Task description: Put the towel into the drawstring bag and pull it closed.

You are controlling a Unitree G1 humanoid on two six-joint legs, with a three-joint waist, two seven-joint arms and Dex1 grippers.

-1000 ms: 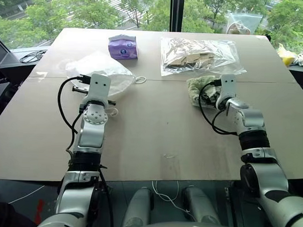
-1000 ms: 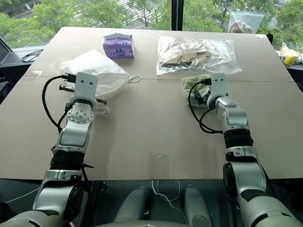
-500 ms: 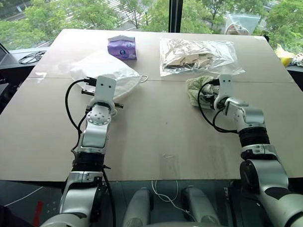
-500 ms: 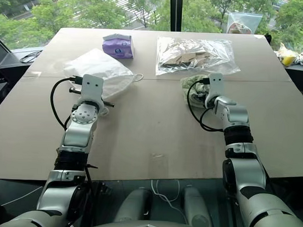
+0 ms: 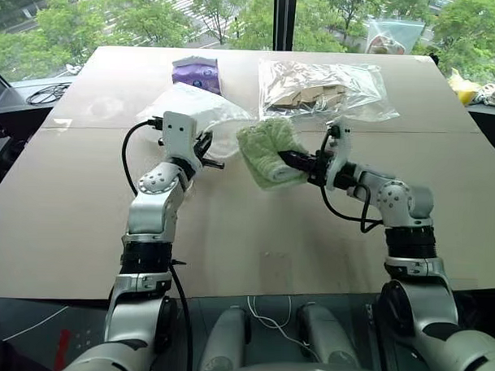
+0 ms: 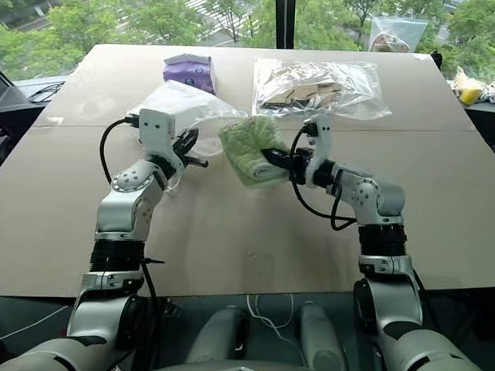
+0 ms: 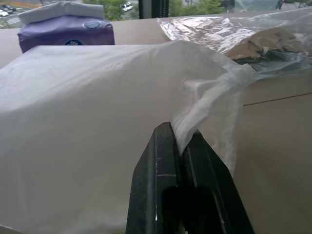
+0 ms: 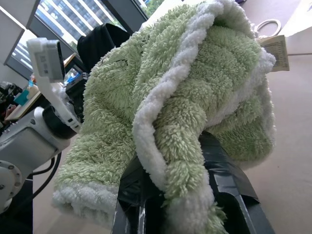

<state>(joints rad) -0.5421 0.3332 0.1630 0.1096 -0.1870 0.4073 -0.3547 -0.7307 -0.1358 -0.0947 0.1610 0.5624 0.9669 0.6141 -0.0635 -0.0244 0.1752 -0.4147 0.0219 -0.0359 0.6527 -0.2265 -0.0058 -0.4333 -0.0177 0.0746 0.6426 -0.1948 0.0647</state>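
Left gripper (image 7: 181,141) clamped on the drawstring bag (image 5: 203,111), lifting its edge above the table (image 5: 254,234). Just right of it, pale green towel (image 5: 269,151) raised off the surface, pinched in the right gripper (image 5: 291,161).

Towel (image 5: 268,152): fluffy pale green terry cloth, showing a rough looped pile with a paler edging. Drawstring bag (image 7: 97,122): thin white semi-translucent film, lying smooth and softly creased. Clear plastic bag (image 5: 324,89) at 12 o'clock: glossy, crinkling, catching glare. Tissue packet (image 5: 195,72): purple, slightly shiny wrapper. Table (image 5: 254,226): matt beige board. Gripper fingers (image 7: 163,175): smooth black plastic.
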